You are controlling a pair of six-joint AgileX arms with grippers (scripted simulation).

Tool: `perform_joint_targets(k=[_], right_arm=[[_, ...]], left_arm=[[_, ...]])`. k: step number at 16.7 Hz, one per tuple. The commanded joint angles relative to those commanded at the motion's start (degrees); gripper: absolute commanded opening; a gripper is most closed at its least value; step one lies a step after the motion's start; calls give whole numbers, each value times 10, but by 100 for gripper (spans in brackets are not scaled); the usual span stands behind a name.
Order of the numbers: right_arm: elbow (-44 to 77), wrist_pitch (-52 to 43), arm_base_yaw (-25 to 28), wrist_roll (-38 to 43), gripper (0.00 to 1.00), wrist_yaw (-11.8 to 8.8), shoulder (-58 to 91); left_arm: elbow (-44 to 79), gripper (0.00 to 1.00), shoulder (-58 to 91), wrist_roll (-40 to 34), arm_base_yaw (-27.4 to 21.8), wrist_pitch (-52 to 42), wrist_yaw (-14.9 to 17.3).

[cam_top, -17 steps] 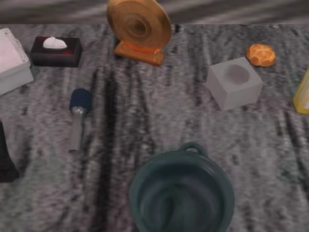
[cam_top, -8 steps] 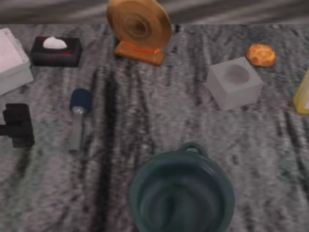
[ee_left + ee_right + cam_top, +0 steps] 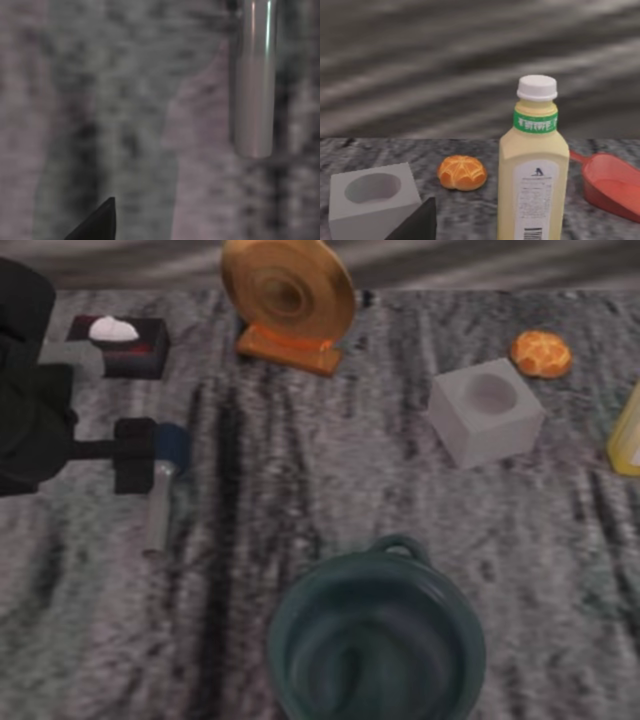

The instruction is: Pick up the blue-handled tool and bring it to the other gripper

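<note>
The blue-handled tool [image 3: 160, 510] lies on the table at the left, its dark-blue handle [image 3: 176, 448] toward the far side and its pale shaft toward the near edge. My left gripper [image 3: 135, 455] reaches in from the left at the handle's level, covering the handle's left edge, open and holding nothing. The left wrist view shows the silvery shaft [image 3: 252, 90] and one dark fingertip [image 3: 100, 227]. My right arm is out of the top view. Its wrist view shows one fingertip [image 3: 420, 225] over the right end of the table.
A teal bowl [image 3: 377, 640] sits near the front middle. A grey cube [image 3: 487, 410], a bread roll [image 3: 541, 353] and a yellow bottle [image 3: 628, 435] stand at the right, with a red scoop [image 3: 612, 185] beyond. At the back are a wooden disc stand [image 3: 288, 300] and a black tissue box [image 3: 125, 348].
My left arm has swung in from the left edge, toward the right and the far side. Its gripper now sits at the tool's blue handle. The tool has not moved.
</note>
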Motion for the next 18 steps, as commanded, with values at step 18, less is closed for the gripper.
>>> perform_joint_targets(k=[18], right_arm=[[0, 0, 0, 0, 100, 0, 0]], left_arm=[[122, 100, 239, -24, -27, -25, 5]])
